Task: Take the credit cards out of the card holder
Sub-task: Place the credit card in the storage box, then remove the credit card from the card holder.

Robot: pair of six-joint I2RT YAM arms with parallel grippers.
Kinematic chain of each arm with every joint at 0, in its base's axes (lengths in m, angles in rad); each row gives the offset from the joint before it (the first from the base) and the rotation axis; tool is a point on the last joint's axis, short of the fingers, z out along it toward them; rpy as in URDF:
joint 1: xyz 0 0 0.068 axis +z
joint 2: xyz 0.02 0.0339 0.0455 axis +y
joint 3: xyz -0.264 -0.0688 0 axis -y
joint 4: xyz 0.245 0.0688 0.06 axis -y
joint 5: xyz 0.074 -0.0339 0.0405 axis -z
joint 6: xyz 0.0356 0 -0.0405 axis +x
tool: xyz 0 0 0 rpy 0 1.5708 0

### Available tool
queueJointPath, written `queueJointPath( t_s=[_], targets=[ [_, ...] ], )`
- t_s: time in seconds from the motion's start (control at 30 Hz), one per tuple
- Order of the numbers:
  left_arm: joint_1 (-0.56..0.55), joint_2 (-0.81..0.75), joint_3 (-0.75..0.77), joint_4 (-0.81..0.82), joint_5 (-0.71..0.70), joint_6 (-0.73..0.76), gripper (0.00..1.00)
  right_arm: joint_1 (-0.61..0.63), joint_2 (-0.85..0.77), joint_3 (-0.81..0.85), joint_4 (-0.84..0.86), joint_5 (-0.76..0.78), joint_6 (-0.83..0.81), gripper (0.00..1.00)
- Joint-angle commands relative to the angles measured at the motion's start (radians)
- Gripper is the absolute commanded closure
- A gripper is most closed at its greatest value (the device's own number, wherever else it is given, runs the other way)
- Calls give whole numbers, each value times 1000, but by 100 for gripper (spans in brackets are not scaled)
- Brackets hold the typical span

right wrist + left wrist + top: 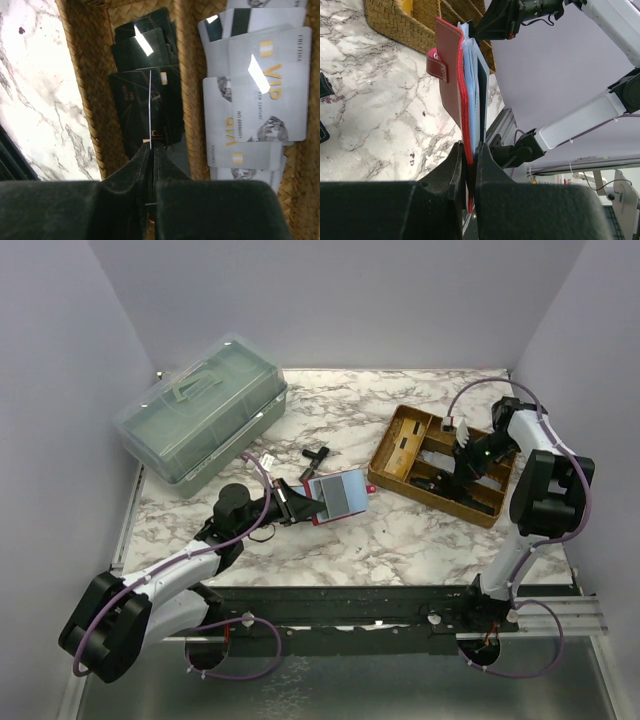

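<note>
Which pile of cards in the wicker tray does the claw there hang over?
The black pile, not the silver VIP pile beside it. The right claw holds a thin card edge-on directly above the black pile.

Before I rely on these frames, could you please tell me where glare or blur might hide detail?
Right wrist view: bright glare streaks cross the black cards and silver VIP cards; the right gripper is dark and soft. Left wrist view: the red card holder is sharp, the left gripper a blurred black mass. Top view: even light, soft shadows.
</note>
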Motion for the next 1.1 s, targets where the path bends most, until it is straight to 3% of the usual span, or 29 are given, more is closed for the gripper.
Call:
queueJointPath(
  t_s=[0.0, 0.17, 0.4, 0.47, 0.67, 0.77, 1.07],
  targets=[
    [6, 15, 25, 34, 42, 10, 100, 36, 7, -27, -11, 64, -44, 89],
    [6, 19, 36, 42, 44, 8, 100, 37, -57, 32, 78, 95, 96, 75],
    [5, 30, 41, 63, 47, -3, 100, 37, -171, 106, 119, 6, 236, 70],
    [4, 36, 42, 72, 50, -7, 100, 38, -196, 93, 99, -102, 244, 69],
    [-8, 56, 42, 96, 44, -19, 100, 47, -310, -97, 106, -682, 258, 65],
    [-26, 70, 43, 105, 29, -26, 100, 93, -361, -192, 162, -851, 278, 63],
    [-103, 146, 67, 115, -34, -53, 100, 392, -445, -300, 437, -639, 647, 55]
  ],
)
